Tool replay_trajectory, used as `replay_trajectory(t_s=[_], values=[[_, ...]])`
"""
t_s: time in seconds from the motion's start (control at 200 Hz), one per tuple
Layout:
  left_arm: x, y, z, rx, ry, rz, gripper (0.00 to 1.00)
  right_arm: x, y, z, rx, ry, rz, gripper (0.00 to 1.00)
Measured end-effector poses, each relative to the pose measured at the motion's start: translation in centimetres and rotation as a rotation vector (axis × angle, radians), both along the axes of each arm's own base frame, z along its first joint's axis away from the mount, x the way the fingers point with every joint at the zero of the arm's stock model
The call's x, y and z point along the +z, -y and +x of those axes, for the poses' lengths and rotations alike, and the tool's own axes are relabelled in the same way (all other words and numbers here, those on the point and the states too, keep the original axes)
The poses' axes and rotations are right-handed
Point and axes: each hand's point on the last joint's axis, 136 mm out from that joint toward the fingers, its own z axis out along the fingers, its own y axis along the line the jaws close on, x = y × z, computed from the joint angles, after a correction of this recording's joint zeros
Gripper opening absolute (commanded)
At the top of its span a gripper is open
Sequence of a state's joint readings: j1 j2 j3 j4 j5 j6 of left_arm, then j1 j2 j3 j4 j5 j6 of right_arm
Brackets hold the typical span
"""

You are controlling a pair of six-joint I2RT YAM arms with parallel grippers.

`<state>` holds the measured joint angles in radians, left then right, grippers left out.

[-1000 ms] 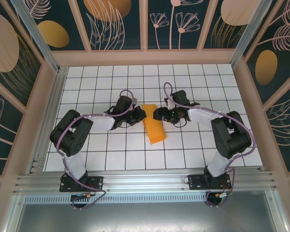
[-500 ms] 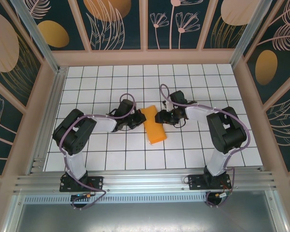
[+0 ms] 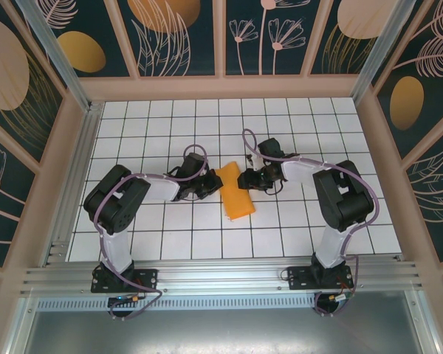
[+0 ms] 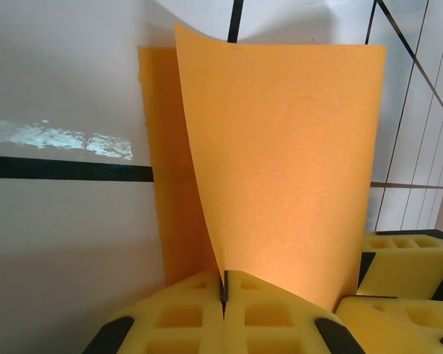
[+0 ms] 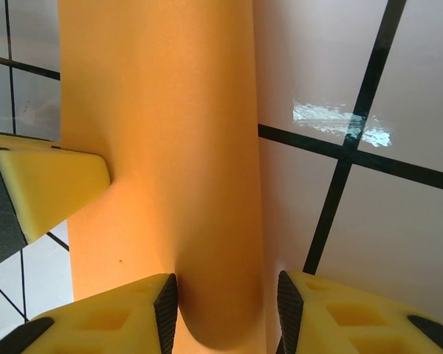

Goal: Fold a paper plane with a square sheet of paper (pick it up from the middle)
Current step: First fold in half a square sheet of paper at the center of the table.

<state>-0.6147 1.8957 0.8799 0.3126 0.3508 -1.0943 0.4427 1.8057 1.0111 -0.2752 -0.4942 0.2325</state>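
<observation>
On the white gridded bench (image 3: 162, 228), the square sheet of paper (image 3: 235, 193) lies mid-fold at centre. The left pincer (image 4: 223, 284) pinches its raised flap; the right pincer (image 5: 223, 295) straddles the curl, part-open. Next, I judge: press that crease flat.

My table (image 3: 170, 236): white tiles, black grid lines, wooden walls left, right and far. On it lies the square sheet of paper (image 3: 235, 193), orange, folded into a long strip running near-to-far at centre, near end flat on the tiles.
</observation>
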Motion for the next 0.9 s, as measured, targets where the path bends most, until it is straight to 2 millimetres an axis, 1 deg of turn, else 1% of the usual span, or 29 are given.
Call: replay_trajectory(t_s=[0.16, 0.225, 0.3, 0.45, 0.731, 0.841, 0.901], values=[[0.0, 0.0, 0.0, 0.000, -0.001, 0.001, 0.04, -0.2, 0.1, 0.0, 0.013, 0.004, -0.012, 0.40], [0.0, 0.0, 0.0, 0.000, 0.000, 0.000, 0.07, -0.4, 0.2, -0.1, 0.015, -0.001, -0.017, 0.40], [0.1, 0.1, 0.1, -0.001, 0.001, 0.000, 0.12, -0.7, 0.2, 0.0, 0.015, 0.001, -0.029, 0.39], [-0.1, -0.1, 0.0, -0.008, -0.005, 0.022, 0.21, -0.7, 0.3, 0.1, 0.024, 0.014, -0.042, 0.38], [0.5, -1.5, 0.0, 0.019, 0.013, 0.094, 0.24, -0.8, 0.3, 0.1, 0.029, 0.024, -0.054, 0.37], [0.7, -1.7, 0.1, 0.022, 0.022, 0.104, 0.25, -0.8, 0.3, 0.1, 0.028, 0.024, -0.055, 0.37], [0.6, -1.8, 0.1, 0.022, 0.022, 0.112, 0.26, -0.8, 0.3, 0.1, 0.028, 0.024, -0.055, 0.35]])
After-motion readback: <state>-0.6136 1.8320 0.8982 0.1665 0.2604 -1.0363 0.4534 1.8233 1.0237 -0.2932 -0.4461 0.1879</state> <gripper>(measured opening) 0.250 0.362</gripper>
